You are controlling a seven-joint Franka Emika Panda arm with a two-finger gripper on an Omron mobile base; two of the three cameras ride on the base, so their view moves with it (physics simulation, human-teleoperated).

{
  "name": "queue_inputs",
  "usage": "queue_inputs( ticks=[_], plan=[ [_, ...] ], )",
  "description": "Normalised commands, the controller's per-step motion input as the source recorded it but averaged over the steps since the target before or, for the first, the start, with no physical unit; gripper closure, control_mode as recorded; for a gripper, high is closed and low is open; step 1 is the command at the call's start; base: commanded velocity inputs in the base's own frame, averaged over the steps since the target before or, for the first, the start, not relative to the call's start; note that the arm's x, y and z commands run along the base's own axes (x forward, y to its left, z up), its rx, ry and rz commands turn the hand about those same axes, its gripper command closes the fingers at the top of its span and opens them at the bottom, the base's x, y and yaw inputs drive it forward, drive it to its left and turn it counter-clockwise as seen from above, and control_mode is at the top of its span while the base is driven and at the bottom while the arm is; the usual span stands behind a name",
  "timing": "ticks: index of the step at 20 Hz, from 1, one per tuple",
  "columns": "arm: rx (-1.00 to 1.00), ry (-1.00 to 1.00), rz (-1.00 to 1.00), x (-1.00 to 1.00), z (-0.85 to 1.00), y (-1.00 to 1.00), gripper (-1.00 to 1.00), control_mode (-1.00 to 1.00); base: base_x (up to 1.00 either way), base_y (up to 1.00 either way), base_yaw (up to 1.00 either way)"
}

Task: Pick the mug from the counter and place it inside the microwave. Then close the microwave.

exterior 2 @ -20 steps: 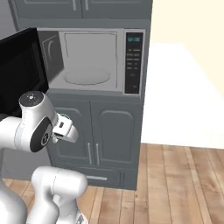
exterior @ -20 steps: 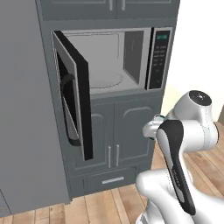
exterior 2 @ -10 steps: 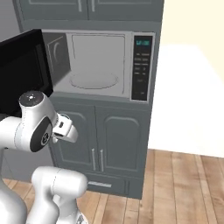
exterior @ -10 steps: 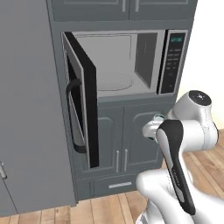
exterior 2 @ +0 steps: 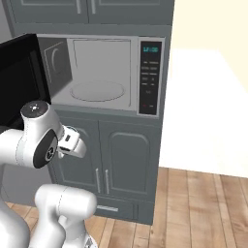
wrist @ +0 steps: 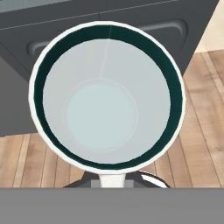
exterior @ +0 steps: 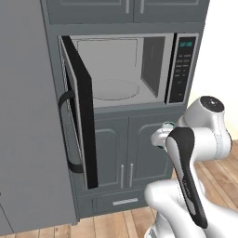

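**Mug held in front of the open microwave**

In the hand view the mug point(wrist: 107, 96) sits right under the camera, its round mouth open toward the lens, dark teal band inside the rim, pale empty bottom. The fingers point(wrist: 113, 180) are closed on its handle, holding it off the floor. Below it lie the wooden floor point(wrist: 205, 127) and the dark grey cabinet doors point(wrist: 175, 26).

In the left base view the mug's rim point(exterior: 168, 124) peeks out by the arm's wrist, level with the cabinet doors point(exterior: 130, 148), below the microwave point(exterior: 125, 69). Farther back the microwave door point(exterior: 79, 111) stands swung wide to the left, the cavity and its round glass plate point(exterior: 114, 88) bare. The button panel point(exterior 2: 150, 77) with lit display is on the right.
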Motion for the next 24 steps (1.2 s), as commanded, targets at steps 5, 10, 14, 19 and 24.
queue_inputs(
  ticks=[5,10,14,19,24],
  plan=[
    [0.00,0.00,0.00,0.00,0.00,0.00,1.00,1.00,0.01,-0.04,0.00],
    [0.00,0.00,0.00,0.00,0.00,0.00,1.00,1.00,0.00,0.00,0.00],
    [0.00,0.00,0.00,0.00,0.00,0.00,1.00,1.00,0.00,0.00,0.00],
    [0.00,0.00,0.00,0.00,0.00,0.00,1.00,1.00,0.00,0.00,0.00],
    [0.00,0.00,0.00,0.00,0.00,0.00,1.00,-1.00,0.00,0.00,0.00]
  ],
)
